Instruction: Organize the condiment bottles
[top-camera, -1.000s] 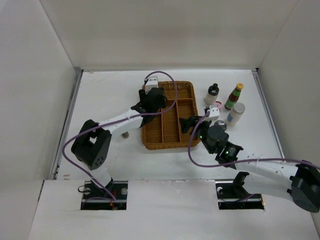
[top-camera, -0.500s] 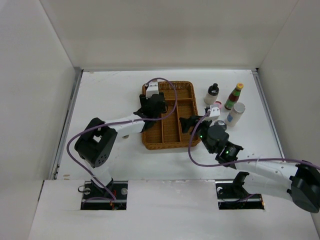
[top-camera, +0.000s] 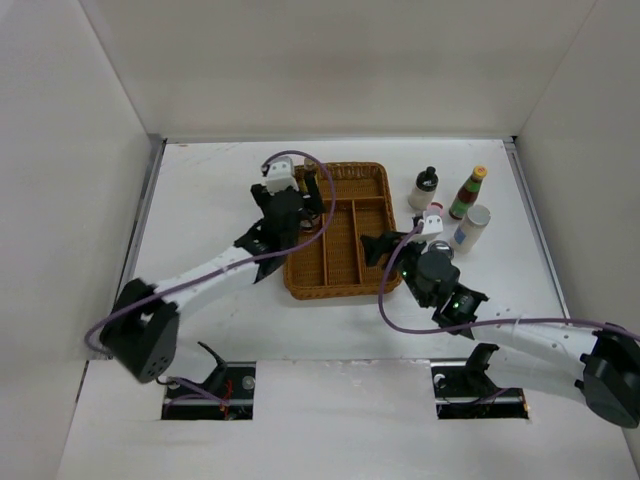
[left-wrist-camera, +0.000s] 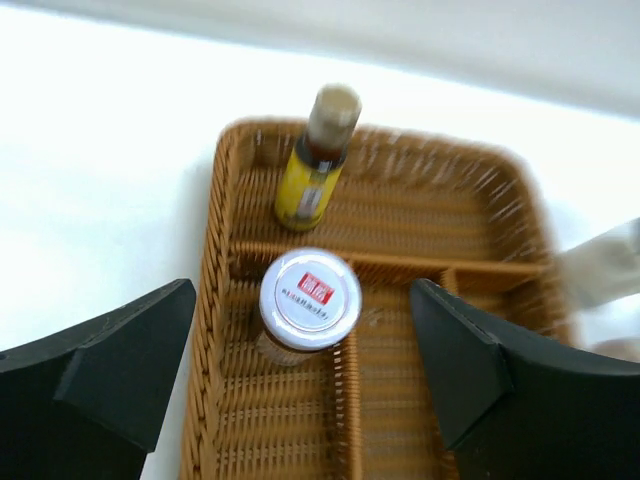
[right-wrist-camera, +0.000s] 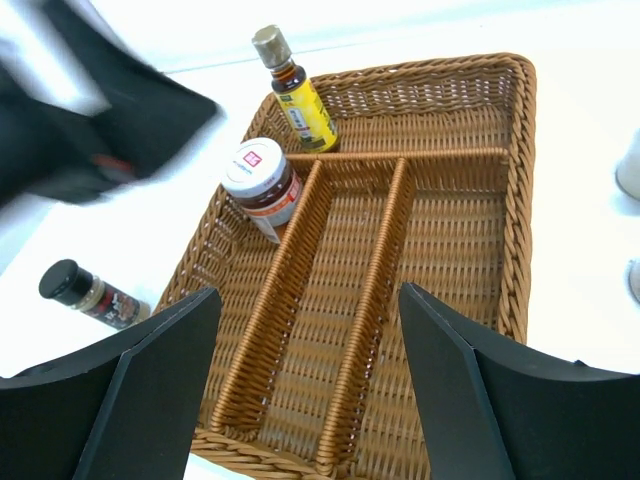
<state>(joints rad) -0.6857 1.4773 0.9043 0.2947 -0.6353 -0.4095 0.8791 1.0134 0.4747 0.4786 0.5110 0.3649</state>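
Observation:
The brown wicker tray (top-camera: 384, 170) lies mid-table. In the left wrist view a white-lidded jar (left-wrist-camera: 310, 292) stands in the tray's left compartment, with a yellow-label bottle (left-wrist-camera: 318, 160) upright in the back compartment. My left gripper (left-wrist-camera: 300, 385) hangs open above and just short of the jar, touching nothing. In the top view it (top-camera: 300, 205) sits over the tray's left side. My right gripper (right-wrist-camera: 310, 390) is open and empty over the tray's right side. A black-capped bottle (top-camera: 424, 187), a yellow-capped green-label bottle (top-camera: 467, 192) and a white bottle (top-camera: 470, 228) stand right of the tray.
A black-capped shaker (right-wrist-camera: 90, 292) stands upright on the table left of the tray (right-wrist-camera: 520, 200). A pink-lidded jar (top-camera: 433, 211) peeks out beside the right wrist. White walls enclose the table on three sides. Purple cables loop over both arms.
My left gripper has shifted left and back from the tray's middle, and its arm has swung out to the lower left. The right arm has hardly moved.

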